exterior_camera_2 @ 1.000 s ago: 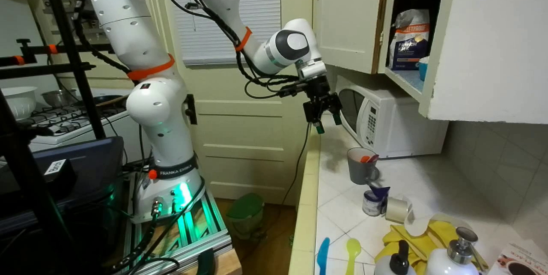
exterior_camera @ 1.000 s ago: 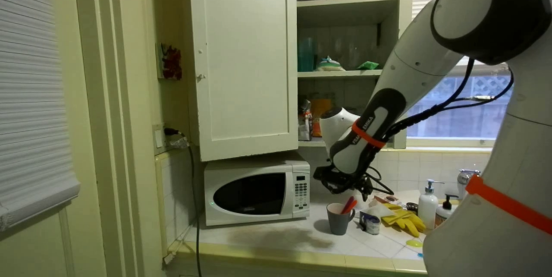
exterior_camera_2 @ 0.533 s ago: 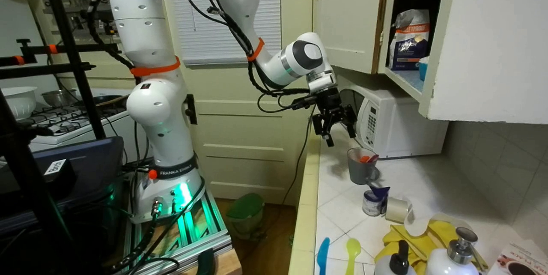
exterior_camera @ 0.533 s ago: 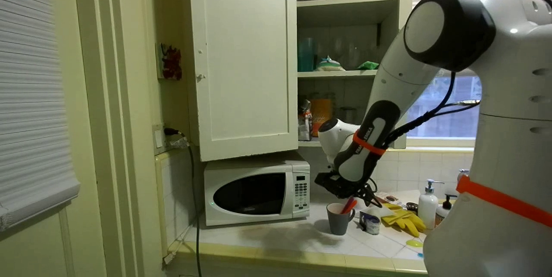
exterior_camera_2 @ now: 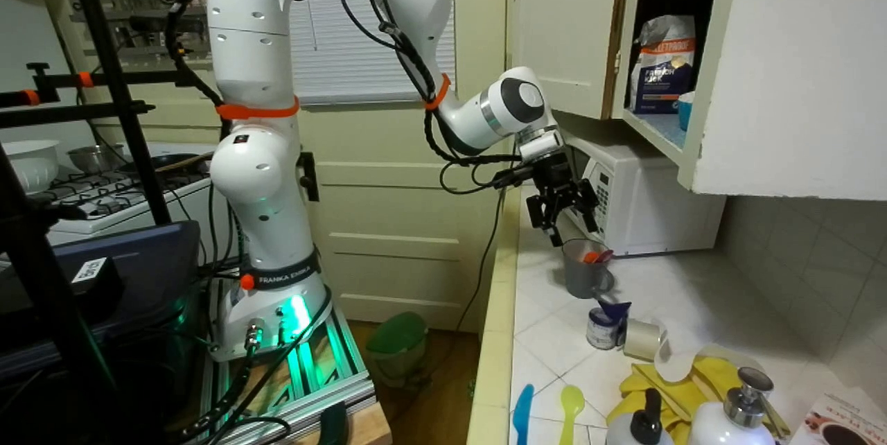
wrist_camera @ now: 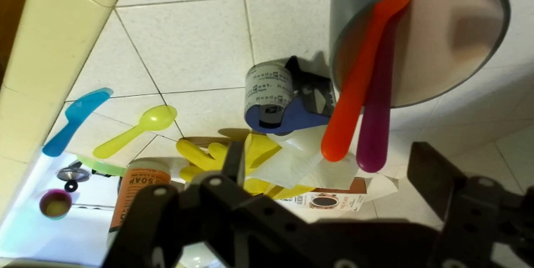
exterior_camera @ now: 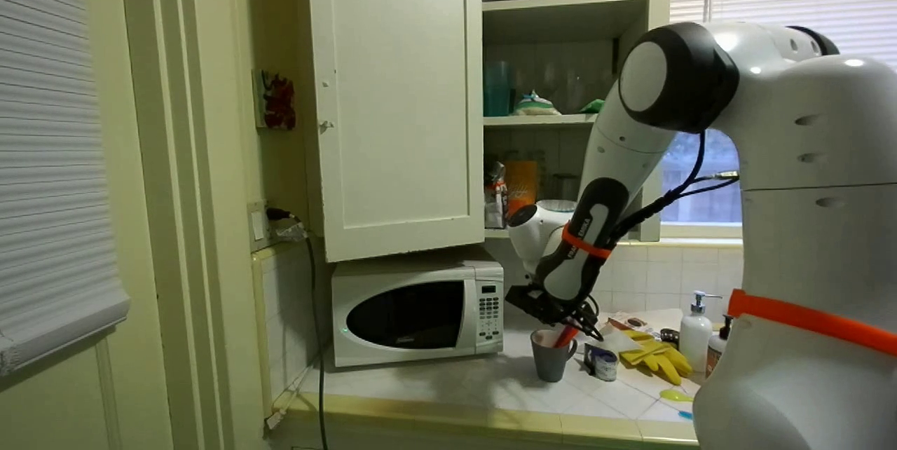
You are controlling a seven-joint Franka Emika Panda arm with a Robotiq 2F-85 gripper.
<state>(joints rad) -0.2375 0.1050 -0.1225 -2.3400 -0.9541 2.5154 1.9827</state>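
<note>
A grey mug stands upright on the tiled counter, in both exterior views. In it lean an orange utensil and a purple utensil, handles up; their lower ends are inside the mug. My gripper hangs tilted just above the mug's rim, its jaws wide apart. In the wrist view, both handle ends appear between the fingertips of the gripper, with no visible contact on either finger. Beside the mug sits a blue tape dispenser with a printed roll.
A white microwave stands behind the mug, under an open cabinet door. Yellow gloves, soap bottles, a blue knife and a lime spoon lie or stand farther along the counter, inside its yellow edge.
My gripper has come down and closer to the mug, moving rightward in an exterior view. Its jaws have stayed apart. The mug and utensils have not moved.
</note>
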